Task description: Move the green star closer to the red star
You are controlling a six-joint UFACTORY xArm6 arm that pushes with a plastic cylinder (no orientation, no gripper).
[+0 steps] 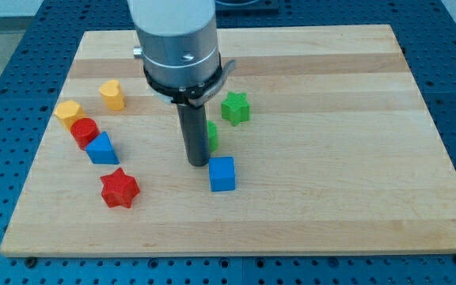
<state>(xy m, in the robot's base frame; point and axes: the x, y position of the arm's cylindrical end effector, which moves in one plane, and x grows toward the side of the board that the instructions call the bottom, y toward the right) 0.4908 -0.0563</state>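
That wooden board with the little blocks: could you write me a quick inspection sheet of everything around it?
Surface: wooden board, flat.
Job's things: green star toward the view's top; red star at lower left, far apart.
Clutter: blue cube, blue triangular block, red cylinder, two yellow blocks, green block partly hidden behind the rod.
End effector: dark rod, pointing straight down; my tip beside that green block.
Cables: nothing seen.
Surroundings: blue perforated table.

We have one view | it looks down at a slant from the board's near side | whole wooden board fits in frame | arm's upper part cut off.
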